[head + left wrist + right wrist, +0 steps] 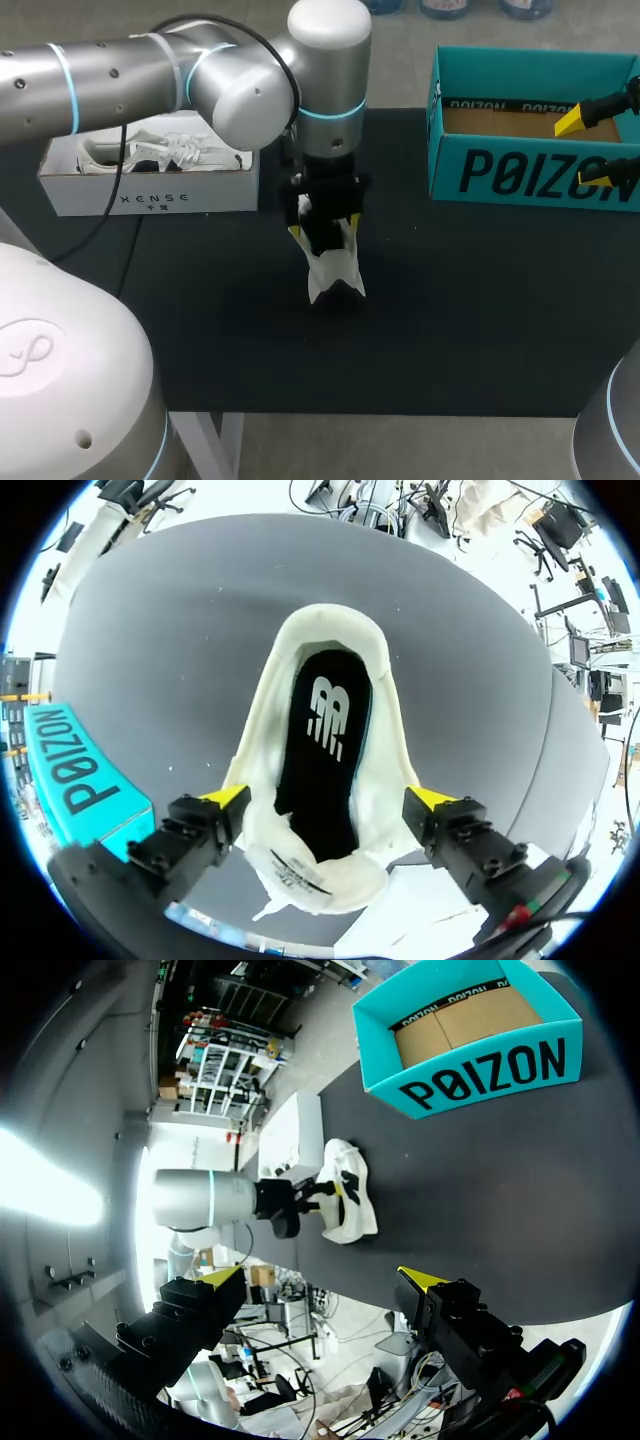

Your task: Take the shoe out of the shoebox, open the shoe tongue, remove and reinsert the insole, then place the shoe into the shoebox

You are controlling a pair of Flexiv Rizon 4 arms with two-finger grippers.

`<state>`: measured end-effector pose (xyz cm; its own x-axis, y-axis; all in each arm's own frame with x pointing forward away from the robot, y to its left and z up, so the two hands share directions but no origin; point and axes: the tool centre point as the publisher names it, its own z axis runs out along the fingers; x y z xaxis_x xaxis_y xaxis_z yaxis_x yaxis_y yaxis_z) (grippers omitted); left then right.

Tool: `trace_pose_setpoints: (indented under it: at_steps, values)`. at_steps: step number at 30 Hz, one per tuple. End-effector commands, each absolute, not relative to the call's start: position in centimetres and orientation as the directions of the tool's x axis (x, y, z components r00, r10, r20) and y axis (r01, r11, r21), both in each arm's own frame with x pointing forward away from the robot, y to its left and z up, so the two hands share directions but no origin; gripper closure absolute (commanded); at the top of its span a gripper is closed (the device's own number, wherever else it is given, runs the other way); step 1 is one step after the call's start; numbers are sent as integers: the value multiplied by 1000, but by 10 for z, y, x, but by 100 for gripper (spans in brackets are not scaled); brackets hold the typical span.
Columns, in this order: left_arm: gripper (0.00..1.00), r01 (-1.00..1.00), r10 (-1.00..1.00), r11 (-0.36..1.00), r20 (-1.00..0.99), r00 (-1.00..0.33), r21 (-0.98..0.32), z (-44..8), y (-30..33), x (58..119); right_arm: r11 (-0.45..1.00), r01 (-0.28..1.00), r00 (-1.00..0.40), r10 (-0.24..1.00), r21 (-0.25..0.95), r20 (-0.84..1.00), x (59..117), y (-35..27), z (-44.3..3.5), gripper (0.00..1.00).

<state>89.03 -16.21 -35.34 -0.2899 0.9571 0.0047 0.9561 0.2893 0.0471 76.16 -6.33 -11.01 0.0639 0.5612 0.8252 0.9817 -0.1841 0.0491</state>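
Left wrist view: my left end effector pinches the white shoe by its sides in the middle of the bench. The shoe's long axis runs straight out ahead, heel farthest and tongue nearest. My right end effector hangs spread over the teal shoebox.

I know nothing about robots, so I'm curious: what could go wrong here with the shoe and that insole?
The left gripper hangs over the white shoe alone; the right gripper is open by the teal box. Tugging the black insole could drag or tip the whole shoe, since nothing else steadies it. The insole might also buckle going back in.
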Motion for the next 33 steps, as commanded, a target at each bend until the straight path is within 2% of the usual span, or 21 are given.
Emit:
trace_pose_setpoints:
  at_steps: [1,17,18,20,27,33]
  values:
    - [0,955,956,292,8,-293,53,-340,-158,893,-186,981,66,563,49,824,761,-62,-111,0]
    - [0,928,935,350,2,-354,129,-299,-136,920,-186,981,66,563,49,824,761,-62,-111,0]
    - [5,925,933,356,0,-360,131,-299,-137,923,-186,981,66,563,49,824,761,-62,-111,0]
    - [100,919,928,370,-8,-372,134,-298,-138,929,-186,981,66,563,49,824,761,-62,-111,0]
    - [100,921,929,362,26,-369,141,-304,-158,932,-186,981,66,563,49,824,761,-62,-111,0]
    - [100,884,896,437,11,-445,164,-325,-154,917,-186,981,66,563,49,824,761,-62,-111,0]
